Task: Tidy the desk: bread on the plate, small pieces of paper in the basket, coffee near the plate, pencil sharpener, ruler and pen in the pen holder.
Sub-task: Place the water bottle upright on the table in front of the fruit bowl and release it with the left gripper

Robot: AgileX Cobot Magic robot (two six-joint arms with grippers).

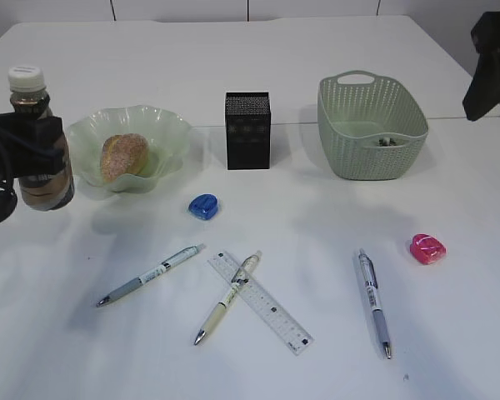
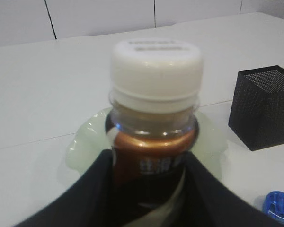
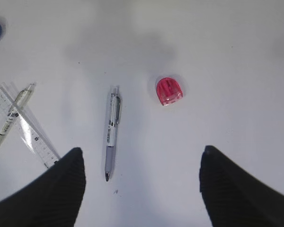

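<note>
Three pens [image 1: 152, 274], two sharpeners [image 1: 204, 206], one ruler [image 1: 262, 302]; left tool [image 2: 146, 189] grasps the coffee bottle [image 2: 154, 118], right tool [image 3: 142, 189] released.

My desk [image 1: 233, 50] is white and plain, with a seam line running across it behind the things. Directly on it at the back sit a pale green plate [image 1: 171, 133], a black pen holder [image 1: 247, 131] and a green basket [image 1: 371, 125]. Nearer me lie a blue pencil sharpener [image 1: 204, 206], a pink one [image 1: 427, 248], a clear ruler [image 1: 262, 304] with a pen [image 1: 227, 298] lying across it, another pen [image 1: 150, 275] to its left and a third [image 1: 374, 302] to its right, apart from the rest
</note>
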